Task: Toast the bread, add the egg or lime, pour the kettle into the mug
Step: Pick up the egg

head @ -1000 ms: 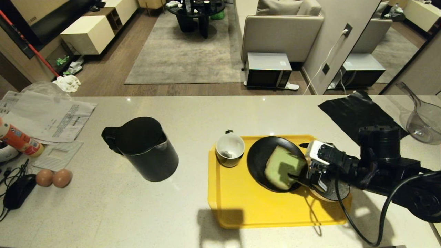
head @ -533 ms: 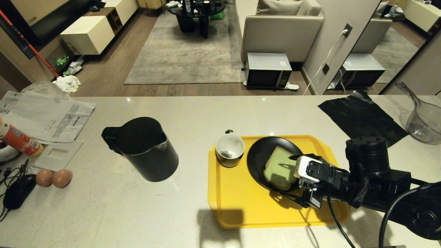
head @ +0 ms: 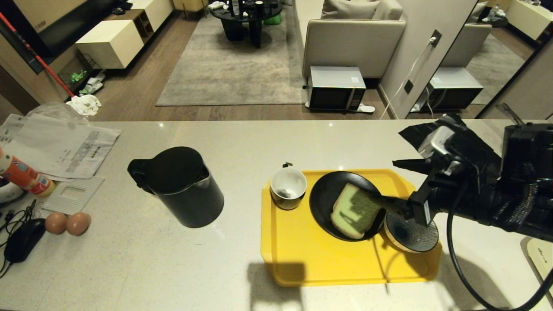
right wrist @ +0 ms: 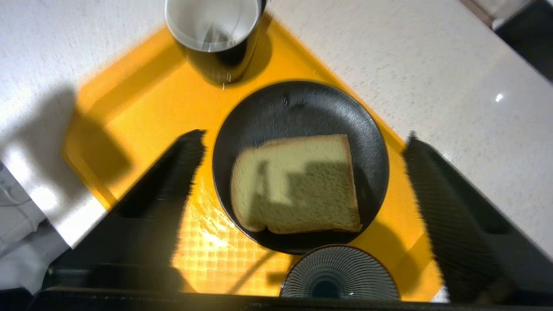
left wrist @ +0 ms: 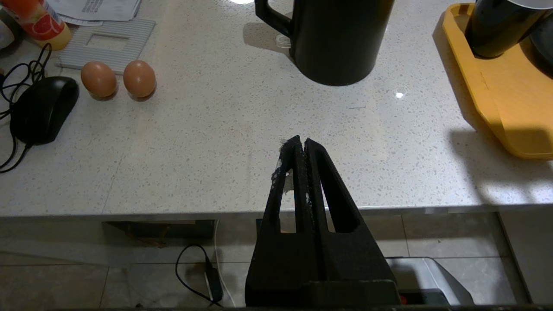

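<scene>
Pale green bread (head: 355,210) lies flat on the black plate (head: 324,194) on our yellow tray (head: 293,259); right gripper (head: 395,183), low beside it a second ago, now hangs higher. Wrist view: jaws wide, empty (bread released). Left gripper (left wrist: 300,144) shut, parked.

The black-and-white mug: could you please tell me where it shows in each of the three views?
Head view: the small glossy black mug with a white inside stands at the far left corner of the yellow plastic tray, beside the round black plate.
Left wrist view: only its black wall shows, at the upper right, on the tray.
Right wrist view: top centre, above the plate.
Shared landmark: the tray.
</scene>
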`<state>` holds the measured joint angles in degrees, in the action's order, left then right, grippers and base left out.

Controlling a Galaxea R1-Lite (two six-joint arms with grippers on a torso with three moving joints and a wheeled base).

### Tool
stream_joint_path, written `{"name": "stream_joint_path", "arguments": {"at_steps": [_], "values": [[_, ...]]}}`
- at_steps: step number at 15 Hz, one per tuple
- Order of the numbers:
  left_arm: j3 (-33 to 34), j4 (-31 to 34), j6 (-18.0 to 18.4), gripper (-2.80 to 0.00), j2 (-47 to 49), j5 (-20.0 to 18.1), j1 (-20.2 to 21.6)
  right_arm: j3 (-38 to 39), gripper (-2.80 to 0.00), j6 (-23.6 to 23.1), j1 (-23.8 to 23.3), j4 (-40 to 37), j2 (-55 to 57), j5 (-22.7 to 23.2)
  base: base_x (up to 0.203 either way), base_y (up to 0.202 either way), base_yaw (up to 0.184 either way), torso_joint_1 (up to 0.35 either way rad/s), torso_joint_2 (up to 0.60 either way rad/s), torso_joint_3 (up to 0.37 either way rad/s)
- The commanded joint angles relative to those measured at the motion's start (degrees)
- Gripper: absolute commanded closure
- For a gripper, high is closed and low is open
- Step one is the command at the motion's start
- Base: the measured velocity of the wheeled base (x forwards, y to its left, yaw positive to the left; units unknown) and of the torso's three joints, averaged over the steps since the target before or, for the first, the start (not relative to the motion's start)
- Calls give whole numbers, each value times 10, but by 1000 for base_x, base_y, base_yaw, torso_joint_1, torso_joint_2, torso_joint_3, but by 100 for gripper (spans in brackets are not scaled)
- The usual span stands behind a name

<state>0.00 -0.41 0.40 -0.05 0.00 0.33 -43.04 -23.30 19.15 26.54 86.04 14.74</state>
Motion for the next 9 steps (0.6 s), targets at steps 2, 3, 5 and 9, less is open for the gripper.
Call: {"name": "stream_joint_path", "arguments": {"at_steps": [2,3,5,9], "values": [[0,0,0,0,0,0,0,-13,0,39,-3,0,-52,0,0,0,0,0,0,0],[0,0,0,0,0,0,0,-28,0,39,-7,-2,-52,0,0,0,0,0,0,0],[0,0,0,0,0,0,0,-63,0,42,-27,-15,-51,0,0,0,0,0,0,0],[0,0,0,0,0,0,0,-115,0,44,-74,-68,-75,-44,0,0,0,0,0,0]]}}
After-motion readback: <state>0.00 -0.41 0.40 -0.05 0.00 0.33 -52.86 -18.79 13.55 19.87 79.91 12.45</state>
